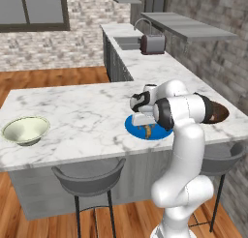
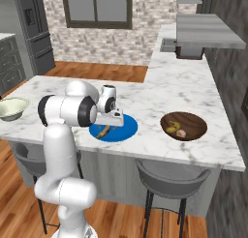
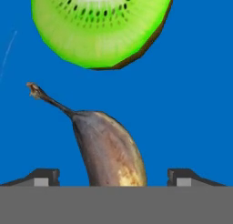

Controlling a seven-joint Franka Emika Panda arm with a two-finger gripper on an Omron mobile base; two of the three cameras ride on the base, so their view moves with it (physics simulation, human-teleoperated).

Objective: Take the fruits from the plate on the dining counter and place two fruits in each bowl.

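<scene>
A: Where is the gripper (image 3: 113,178)?

B: Low over the blue plate (image 3: 200,82), its tips spread apart on either side of a brown-yellow banana (image 3: 111,150), not touching it.

A: What else lies on the plate?

B: A halved kiwi (image 3: 101,25), green cut face up, just beyond the banana's stem.

A: And around the plate?

B: It sits on the marble surface (image 2: 160,94). A dark brown bowl (image 2: 184,126) holding two fruits stands to its right; a cream bowl (image 1: 25,130) stands well apart to its left.
</scene>
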